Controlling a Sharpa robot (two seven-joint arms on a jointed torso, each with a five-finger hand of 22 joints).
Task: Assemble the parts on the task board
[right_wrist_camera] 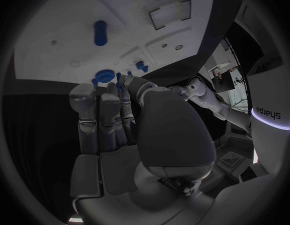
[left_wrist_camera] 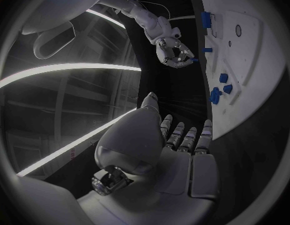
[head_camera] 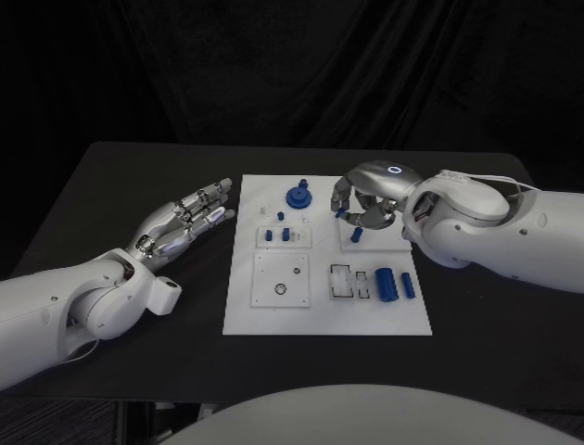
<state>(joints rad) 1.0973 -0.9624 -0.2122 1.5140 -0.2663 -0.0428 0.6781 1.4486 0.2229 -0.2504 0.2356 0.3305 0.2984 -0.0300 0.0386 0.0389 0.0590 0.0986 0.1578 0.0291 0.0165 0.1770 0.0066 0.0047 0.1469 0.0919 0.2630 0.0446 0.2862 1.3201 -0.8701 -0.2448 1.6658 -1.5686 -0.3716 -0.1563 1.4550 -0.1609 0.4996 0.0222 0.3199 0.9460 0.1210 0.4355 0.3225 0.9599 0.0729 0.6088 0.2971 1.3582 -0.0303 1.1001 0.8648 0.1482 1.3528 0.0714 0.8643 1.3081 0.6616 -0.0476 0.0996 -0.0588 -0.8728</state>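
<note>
The white task board [head_camera: 325,311] lies in the middle of the black table. My right hand [head_camera: 367,202] hovers over its far right part, fingers curled, and pinches a small blue peg [head_camera: 355,235] at its fingertips; the left wrist view shows that hand [left_wrist_camera: 174,52] with the peg [left_wrist_camera: 194,60]. A round blue knob [head_camera: 298,197] stands at the board's far edge, with small blue pieces [head_camera: 277,235] just in front of it. Two blue cylinders [head_camera: 387,283] lie at the near right. My left hand [head_camera: 189,219] hovers open beside the board's left edge.
White raised blocks with slots and holes [head_camera: 282,281] sit on the board. Bare black table surrounds the board on all sides. In the right wrist view a blue cylinder [right_wrist_camera: 100,31] lies on the board beyond the fingers.
</note>
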